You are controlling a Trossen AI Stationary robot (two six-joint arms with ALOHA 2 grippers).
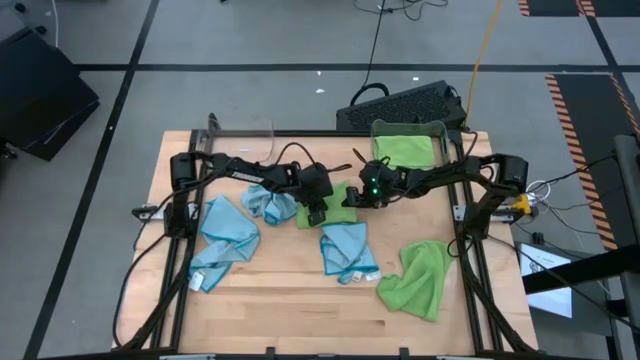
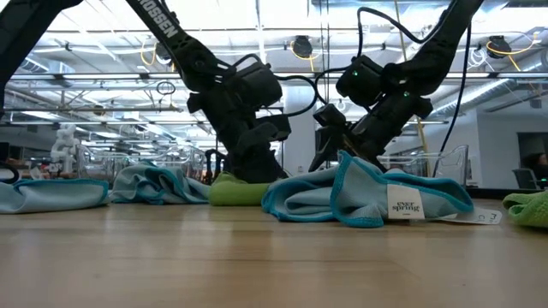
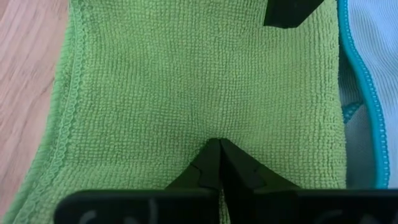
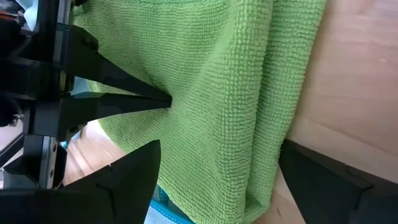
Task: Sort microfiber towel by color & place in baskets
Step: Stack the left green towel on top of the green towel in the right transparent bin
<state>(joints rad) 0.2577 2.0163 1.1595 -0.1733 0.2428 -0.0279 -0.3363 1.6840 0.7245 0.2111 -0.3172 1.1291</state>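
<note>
Left wrist view: left gripper [image 3: 219, 144] pinched shut on soft green microfiber towel [image 3: 186, 81].
Right gripper [image 4: 217, 165] gapes wide around the towel's edge; limp cloth, best gripped at a fold.

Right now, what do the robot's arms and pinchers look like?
Both arms are dark, thin and jointed, with black cables looping off them. The left gripper and right gripper have black pointed fingers. The right one glows with a small green light. White letters mark one arm.

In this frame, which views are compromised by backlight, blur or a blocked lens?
Low view: bright ceiling lights behind turn both arms into silhouettes, and the near table is soft. Left wrist view: sharp, filled by the green towel that the left gripper pinches. Right wrist view: the open right gripper's fingers are dark, blurred shapes. High view: evenly lit.
</note>
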